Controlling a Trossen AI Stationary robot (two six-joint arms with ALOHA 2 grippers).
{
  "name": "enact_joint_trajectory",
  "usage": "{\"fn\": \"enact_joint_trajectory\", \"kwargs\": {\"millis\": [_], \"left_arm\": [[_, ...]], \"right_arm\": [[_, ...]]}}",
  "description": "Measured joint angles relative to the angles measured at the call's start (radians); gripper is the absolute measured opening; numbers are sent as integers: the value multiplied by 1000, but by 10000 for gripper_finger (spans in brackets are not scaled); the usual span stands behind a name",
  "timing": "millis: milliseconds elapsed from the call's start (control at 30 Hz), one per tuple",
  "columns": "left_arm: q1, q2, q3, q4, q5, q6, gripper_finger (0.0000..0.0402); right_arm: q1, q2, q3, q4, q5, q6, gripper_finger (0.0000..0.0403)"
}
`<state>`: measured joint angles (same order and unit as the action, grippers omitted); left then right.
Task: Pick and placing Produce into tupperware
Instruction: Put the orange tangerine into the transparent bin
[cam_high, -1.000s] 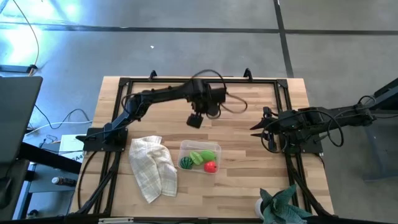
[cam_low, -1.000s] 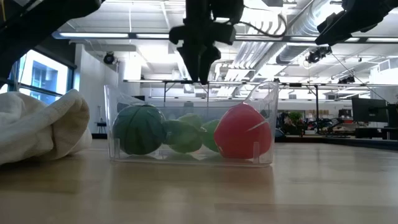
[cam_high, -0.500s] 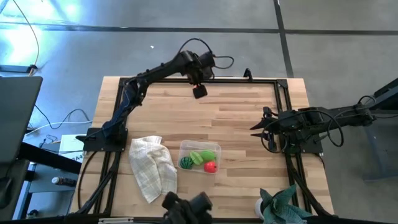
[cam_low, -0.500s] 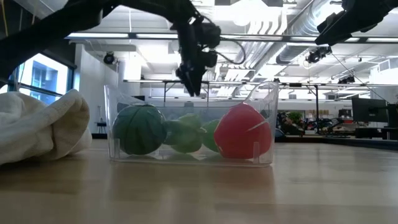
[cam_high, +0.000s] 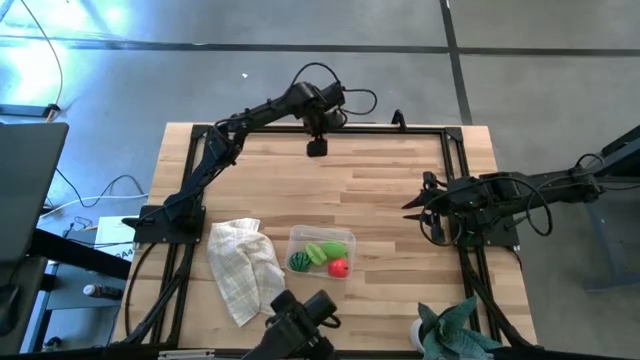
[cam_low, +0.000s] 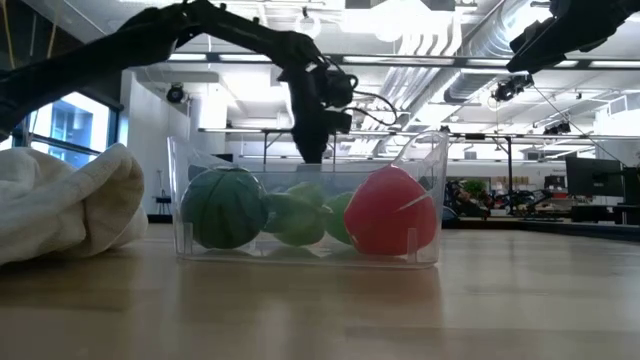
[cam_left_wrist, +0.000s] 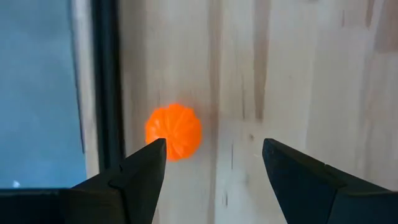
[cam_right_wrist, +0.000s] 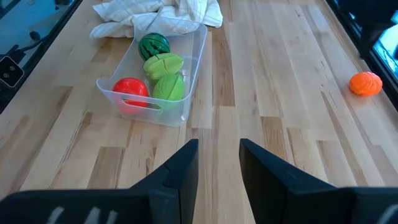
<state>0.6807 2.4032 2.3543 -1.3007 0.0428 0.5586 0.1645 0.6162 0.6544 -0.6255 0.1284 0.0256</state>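
The clear tupperware (cam_high: 322, 252) stands on the table's near middle and holds the red piece (cam_right_wrist: 132, 88), the round dark-green piece (cam_right_wrist: 153, 45) and light-green pieces (cam_right_wrist: 164, 65). The orange piece (cam_left_wrist: 173, 131) lies on the wood beside the black rail at the far edge; it also shows in the right wrist view as the orange piece (cam_right_wrist: 365, 83). My left gripper (cam_left_wrist: 214, 163) hovers open above it, with the orange near one finger, untouched. In the high view my left gripper (cam_high: 316, 147) hides the orange. My right gripper (cam_right_wrist: 219, 163) waits at the table's right, slightly open.
A white checked cloth (cam_high: 245, 268) lies bunched left of the tupperware. A teal spiky plant (cam_high: 455, 330) sits at the near right corner. A dark object (cam_high: 300, 325) shows at the near edge. Black frame rails (cam_high: 380, 127) run along the table's far and side edges.
My left arm has swung from the middle of the table toward the far edge, and its gripper now hangs over the orange piece by the rail. A dark object has come into view at the near edge. The tupperware and its contents have not moved.
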Motion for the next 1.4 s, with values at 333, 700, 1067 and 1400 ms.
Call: {"fn": "enact_joint_trajectory", "kwargs": {"millis": [333, 700, 1067, 1400], "left_arm": [[0, 74, 0, -24, -6, 186, 255], [2, 86, 0, -5, -112, 229, 255], [28, 92, 0, 14, -115, 253, 255], [34, 93, 1, 43, -78, 296, 255]], "right_arm": [[0, 0, 0, 0, 0, 0, 106], [0, 0, 0, 0, 0, 0, 106], [0, 0, 0, 0, 0, 0, 106], [0, 0, 0, 0, 0, 0, 106]]}}
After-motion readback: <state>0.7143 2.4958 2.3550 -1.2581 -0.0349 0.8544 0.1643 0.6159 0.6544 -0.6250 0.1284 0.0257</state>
